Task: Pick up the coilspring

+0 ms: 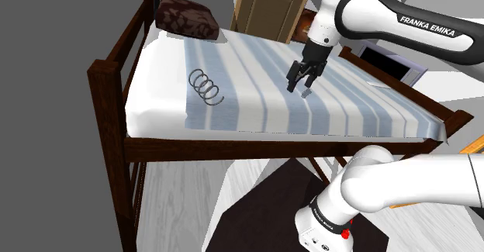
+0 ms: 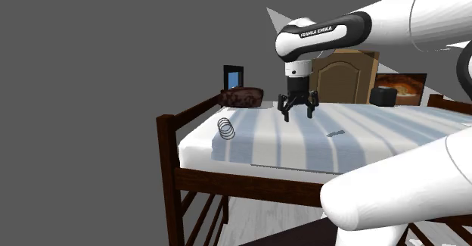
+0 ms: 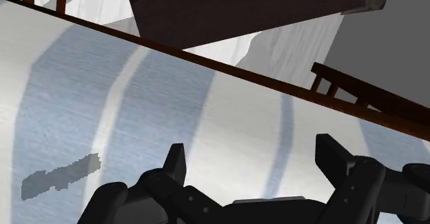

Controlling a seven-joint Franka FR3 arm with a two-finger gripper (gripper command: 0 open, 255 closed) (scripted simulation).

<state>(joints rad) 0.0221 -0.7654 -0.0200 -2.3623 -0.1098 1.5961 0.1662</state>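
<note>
**Inspector:** State of the gripper [image 1: 301, 83]?

**Onlooker:** It hangs above the middle of the bed [image 1: 264, 103], clear of the striped mattress. The fingers [image 3: 176, 164] stand wide apart with nothing between them.

**Inspector:** And the coilspring [image 1: 205, 85]?

**Onlooker:** It is lying on its side on the mattress, well apart from the gripper. It sits near the end edge where the dark pillow [image 1: 186, 16] is, further along that edge towards the other corner. Nothing touches it.

**Inspector:** Anything under the gripper itself?

**Onlooker:** Only the gripper's shadow [image 1: 307, 92] lies on the mattress, just beside the spot below the fingers.

**Inspector:** Hazards, in your judgement?

**Onlooker:** I see four.
- **Wrong target:** closing where the gripper hangs now would take nothing at all, because the gripper has not crossed to the spring.
- **Poor grip:** the spring is thin open wire. Fingers that catch a single loop, or squeeze along its length, would likely make it flex and pop free.
- **Rolling:** it rests on its round side, so a nudge from one finger before the other could roll it towards the edge.
- **Soft bedding:** the mattress looks soft. Too deep a descent might press the spring down into it, and too shallow a one would only skim the top of the coils.

**Inspector:** What about the frame?

**Onlooker:** The dark end rail stands near the spring, so a careless approach from that side risks a knock.
</note>
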